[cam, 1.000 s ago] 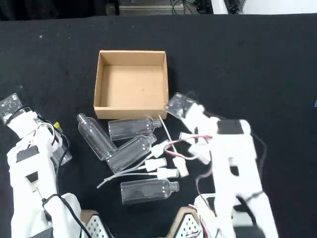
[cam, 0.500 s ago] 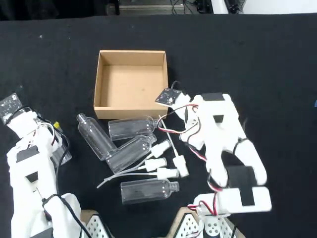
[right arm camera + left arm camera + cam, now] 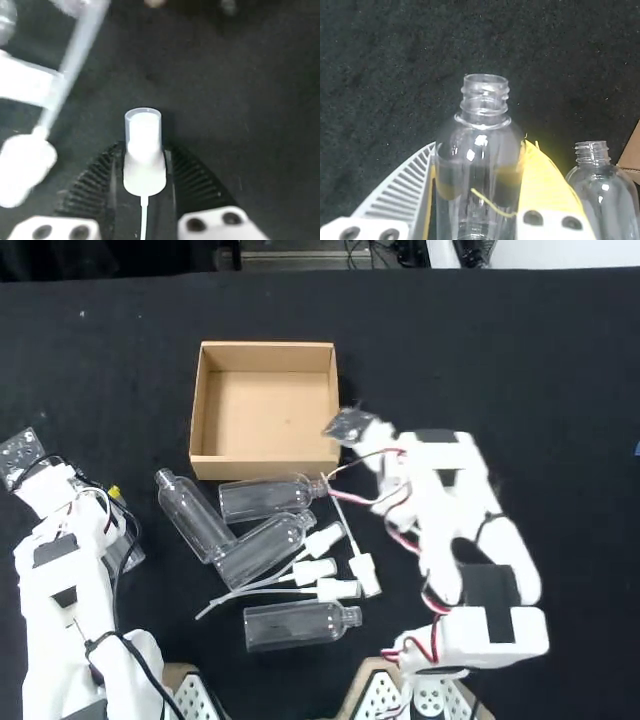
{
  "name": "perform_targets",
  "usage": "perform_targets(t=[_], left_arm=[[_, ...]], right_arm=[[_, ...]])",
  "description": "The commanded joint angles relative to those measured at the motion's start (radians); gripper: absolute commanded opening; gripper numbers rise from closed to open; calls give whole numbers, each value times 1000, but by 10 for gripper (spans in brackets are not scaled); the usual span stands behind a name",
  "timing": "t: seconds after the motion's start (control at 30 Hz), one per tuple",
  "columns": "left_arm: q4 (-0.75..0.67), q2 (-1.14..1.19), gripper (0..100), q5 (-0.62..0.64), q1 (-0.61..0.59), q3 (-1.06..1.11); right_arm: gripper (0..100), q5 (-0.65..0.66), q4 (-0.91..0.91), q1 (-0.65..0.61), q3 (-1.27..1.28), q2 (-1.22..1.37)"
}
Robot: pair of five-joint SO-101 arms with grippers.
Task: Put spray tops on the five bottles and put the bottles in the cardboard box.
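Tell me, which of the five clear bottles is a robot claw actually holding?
The bottle clamped between the fingers of the left gripper. The other four bottles lie loose on the table near the cardboard box, with nothing gripping them.

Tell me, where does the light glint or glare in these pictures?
Left wrist view: small white glints on the shoulder of the held bottle. High view: pale streaks of reflected light along the lying bottles, while the black table shows no glare. Right wrist view: the spray top stands out bright white against the dark table.
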Motion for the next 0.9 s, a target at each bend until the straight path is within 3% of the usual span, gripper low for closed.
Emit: perform_targets(t=[0.0,0.13,0.23,0.37,0.57,0.73,0.87], left_arm=[[-21,-37,30,-2,1,-16],[-21,-37,30,-2,1,-16],[-18,-37,30,-2,1,-16],[-18,-37,30,-2,1,-15],[-21,-37,30,-2,1,-15],[-23,-37,30,-2,1,-16],[-23,-37,30,-2,1,-16]], right_arm=[[11,-210,-21,190,-124,-30],[15,-534,-28,319,-191,-4],[16,-598,-44,367,-229,58],[35,-598,-26,419,-274,162],[203,-493,160,450,-400,232],[213,-410,219,463,-412,183],[213,-397,124,470,-318,142]])
